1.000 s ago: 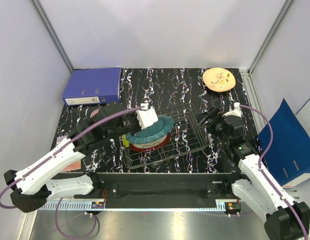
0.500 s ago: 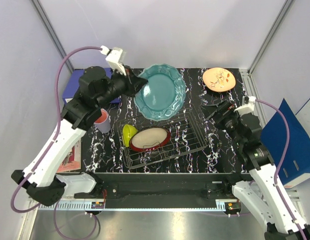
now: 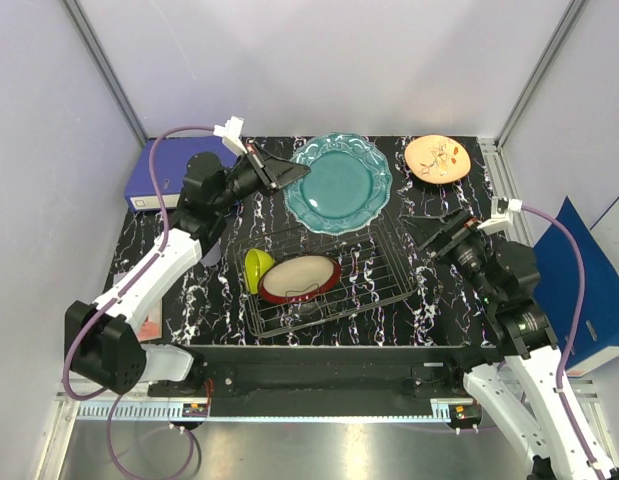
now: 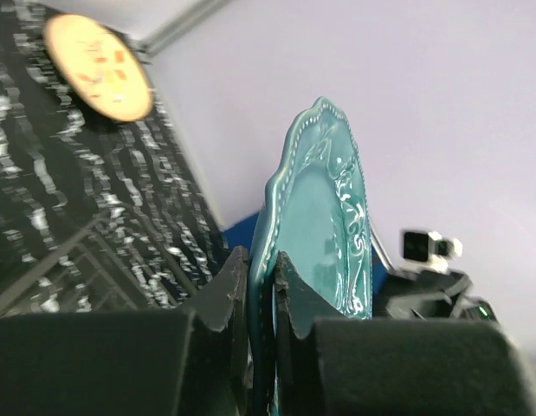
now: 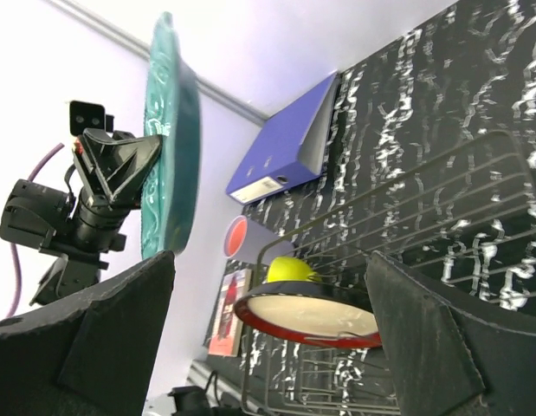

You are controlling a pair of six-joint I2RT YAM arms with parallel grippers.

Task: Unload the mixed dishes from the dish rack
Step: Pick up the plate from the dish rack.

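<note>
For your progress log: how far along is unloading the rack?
Done: teal plate is out of the rack. In hand: left gripper holds it by the rim, not set down. Left: red bowl and yellow bowl sit in the rack; right gripper open.

The black marbled tabletop (image 3: pixel 214 295) carries the dish rack (image 3: pixel 379 270) centrally. A blue binder (image 3: pixel 154 172) lies at far left, a peach plate (image 3: pixel 438 158) at far right.

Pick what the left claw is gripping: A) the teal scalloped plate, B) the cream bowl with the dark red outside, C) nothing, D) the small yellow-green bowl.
A: the left claw is shut on the rim of the teal scalloped plate, seen edge-on in the left wrist view.
</note>
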